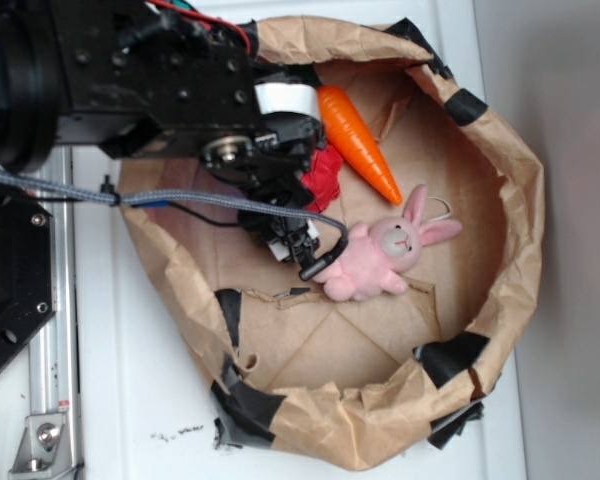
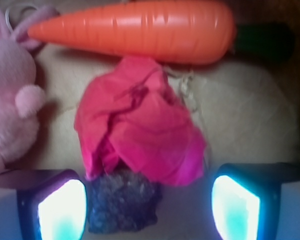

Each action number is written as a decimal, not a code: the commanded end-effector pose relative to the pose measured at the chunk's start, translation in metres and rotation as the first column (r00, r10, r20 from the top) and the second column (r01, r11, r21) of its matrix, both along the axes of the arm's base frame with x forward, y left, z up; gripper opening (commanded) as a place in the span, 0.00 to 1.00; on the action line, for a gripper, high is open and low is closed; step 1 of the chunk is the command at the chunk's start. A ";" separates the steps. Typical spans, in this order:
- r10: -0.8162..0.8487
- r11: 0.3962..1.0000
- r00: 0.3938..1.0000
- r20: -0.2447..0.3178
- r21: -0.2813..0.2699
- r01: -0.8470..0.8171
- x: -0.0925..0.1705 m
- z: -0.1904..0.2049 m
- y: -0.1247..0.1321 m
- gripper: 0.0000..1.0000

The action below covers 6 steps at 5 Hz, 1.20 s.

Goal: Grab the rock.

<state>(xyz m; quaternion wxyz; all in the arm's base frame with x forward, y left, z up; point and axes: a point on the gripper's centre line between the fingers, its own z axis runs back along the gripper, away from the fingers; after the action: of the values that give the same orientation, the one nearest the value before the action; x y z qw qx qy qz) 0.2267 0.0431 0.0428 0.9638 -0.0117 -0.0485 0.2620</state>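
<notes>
The rock (image 2: 122, 200), a small lumpy brown-grey stone, lies on the paper floor between my fingers, close against the left finger (image 2: 60, 210) and well apart from the right finger (image 2: 237, 207). My gripper (image 2: 149, 207) is open around it. The wrinkly red lump (image 2: 140, 125) lies just beyond the rock and touches its far edge. In the exterior view my gripper (image 1: 302, 245) hangs low inside the paper bag (image 1: 500, 180), beside the pink bunny (image 1: 380, 255); the rock is hidden there under the arm.
An orange toy carrot (image 2: 135, 30) lies beyond the red lump (image 1: 325, 175); it also shows in the exterior view (image 1: 358, 140). The pink plush bunny (image 2: 10, 90) sits at the left. The bag's crumpled walls ring the floor.
</notes>
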 end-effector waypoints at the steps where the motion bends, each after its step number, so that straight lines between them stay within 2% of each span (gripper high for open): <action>1: 0.004 1.000 0.997 0.082 0.025 -0.006 0.016 -0.018 -0.003 1.00; 2: 0.028 0.996 0.996 0.085 0.086 -0.035 0.020 -0.020 -0.010 0.00; 3: 0.048 0.999 0.993 0.104 0.017 -0.050 0.017 0.004 -0.007 0.00; 4: 0.041 0.999 0.992 0.117 -0.002 -0.041 0.020 0.045 -0.011 0.00; 5: -0.023 0.999 0.973 0.228 -0.021 0.028 0.032 0.096 -0.023 0.00; 6: -0.073 0.997 0.975 0.211 -0.001 0.075 0.044 0.121 -0.033 0.00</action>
<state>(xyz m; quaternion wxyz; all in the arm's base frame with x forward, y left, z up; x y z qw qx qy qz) 0.2667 0.0082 0.1498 0.9650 -0.0396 -0.1211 0.2294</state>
